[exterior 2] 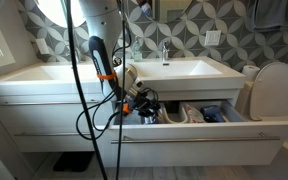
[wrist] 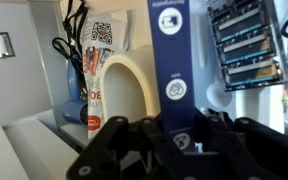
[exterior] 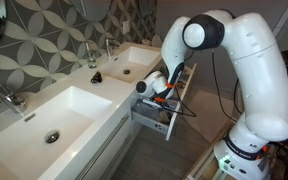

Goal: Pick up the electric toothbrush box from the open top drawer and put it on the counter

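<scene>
The top drawer (exterior 2: pixel 199 132) stands pulled out under the counter (exterior 2: pixel 44 74); in an exterior view its white front (exterior: pixel 152 119) hangs below the arm. The counter (exterior: pixel 106 96) is glossy white with two basins. My gripper (wrist: pixel 174 142) is down inside the drawer (exterior: pixel 156 92) (exterior 2: pixel 136 100). In the wrist view a long dark blue electric toothbrush box (wrist: pixel 172 50) with white logos runs between my two black fingers, which sit close against its sides. The box is hidden in both exterior views.
The drawer holds a white arched pack (wrist: pixel 124 95), a blue-striped tray (wrist: pixel 244 45) and other loose items (exterior 2: pixel 189 114). Chrome taps (exterior: pixel 92 58) (exterior 2: pixel 165 50) stand behind the basins. A small black object (exterior: pixel 96 77) lies on the counter. A toilet (exterior 2: pixel 274 90) stands beside the vanity.
</scene>
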You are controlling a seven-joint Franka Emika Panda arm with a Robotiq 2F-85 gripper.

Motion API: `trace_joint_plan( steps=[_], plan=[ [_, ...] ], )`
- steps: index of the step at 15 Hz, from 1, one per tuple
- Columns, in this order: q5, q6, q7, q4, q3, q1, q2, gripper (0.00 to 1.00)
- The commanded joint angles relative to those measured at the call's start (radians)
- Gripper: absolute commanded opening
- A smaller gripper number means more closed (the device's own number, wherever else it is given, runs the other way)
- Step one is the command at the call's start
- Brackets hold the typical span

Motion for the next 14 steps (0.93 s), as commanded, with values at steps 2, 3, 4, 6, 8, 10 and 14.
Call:
trace_joint_plan(
  steps=[2,3,4,6,8,10,14],
  plan=[
    [-0.024,-0.027,-0.002,-0.015,0.007,0.011,-0.034,0.03],
    [-0.025,-0.028,-0.001,-0.016,0.008,0.012,-0.035,0.03],
    [-0.027,-0.028,-0.001,-0.017,0.008,0.014,-0.035,0.03],
    [-0.03,-0.034,0.003,-0.02,0.008,0.019,-0.039,0.03],
    [-0.035,-0.037,0.005,-0.026,0.009,0.024,-0.046,0.03],
    [-0.051,-0.042,0.01,-0.036,0.008,0.033,-0.056,0.03],
    [-0.081,-0.069,0.011,-0.051,0.015,0.044,-0.063,0.03]
  ],
)
